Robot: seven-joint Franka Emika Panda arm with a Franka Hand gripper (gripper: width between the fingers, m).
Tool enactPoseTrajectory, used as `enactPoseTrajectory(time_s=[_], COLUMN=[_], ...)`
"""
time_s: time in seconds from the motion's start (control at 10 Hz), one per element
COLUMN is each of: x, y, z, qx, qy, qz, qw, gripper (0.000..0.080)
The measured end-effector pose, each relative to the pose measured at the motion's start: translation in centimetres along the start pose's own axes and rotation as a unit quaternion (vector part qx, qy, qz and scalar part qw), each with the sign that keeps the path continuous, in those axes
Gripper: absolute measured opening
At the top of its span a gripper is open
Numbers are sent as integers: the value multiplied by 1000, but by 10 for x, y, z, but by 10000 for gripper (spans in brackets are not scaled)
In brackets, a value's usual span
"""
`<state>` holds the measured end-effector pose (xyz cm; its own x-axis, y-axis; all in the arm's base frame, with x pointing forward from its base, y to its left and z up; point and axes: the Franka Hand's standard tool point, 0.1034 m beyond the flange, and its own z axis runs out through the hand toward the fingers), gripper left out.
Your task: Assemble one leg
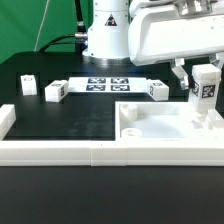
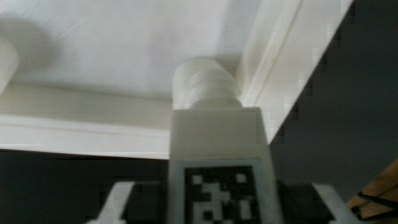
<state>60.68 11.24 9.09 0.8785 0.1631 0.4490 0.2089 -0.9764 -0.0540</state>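
My gripper (image 1: pixel 204 84) is shut on one leg (image 1: pixel 205 92), a small white block with a black-and-white tag, and holds it upright at the exterior view's right. The leg's lower end is at or just above the large white slab (image 1: pixel 150 127) near its right corner. I cannot tell whether they touch. In the wrist view the leg (image 2: pixel 217 140) runs out from between my gripper's (image 2: pixel 221 204) fingers (image 2: pixel 135 196), and its rounded tip meets the slab (image 2: pixel 107 50). Three other legs lie on the black mat: two on the left (image 1: pixel 27 85) (image 1: pixel 55 92) and one just beyond the marker board's right end.
The marker board (image 1: pixel 105 84) lies flat at the back of the mat, in front of the robot base (image 1: pixel 105 35). A low white wall (image 1: pixel 60 151) runs along the front edge and up the left side (image 1: pixel 5 120).
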Motion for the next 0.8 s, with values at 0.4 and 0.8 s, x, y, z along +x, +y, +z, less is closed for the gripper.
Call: enactPoseTrajectory(time_s=[0.4,0.8], x=[1,4], y=[-1,-2], z=[7,10], qx=[1,1], qy=[0,8], qz=[0,0], qw=[1000,1000], gripper=[290,290])
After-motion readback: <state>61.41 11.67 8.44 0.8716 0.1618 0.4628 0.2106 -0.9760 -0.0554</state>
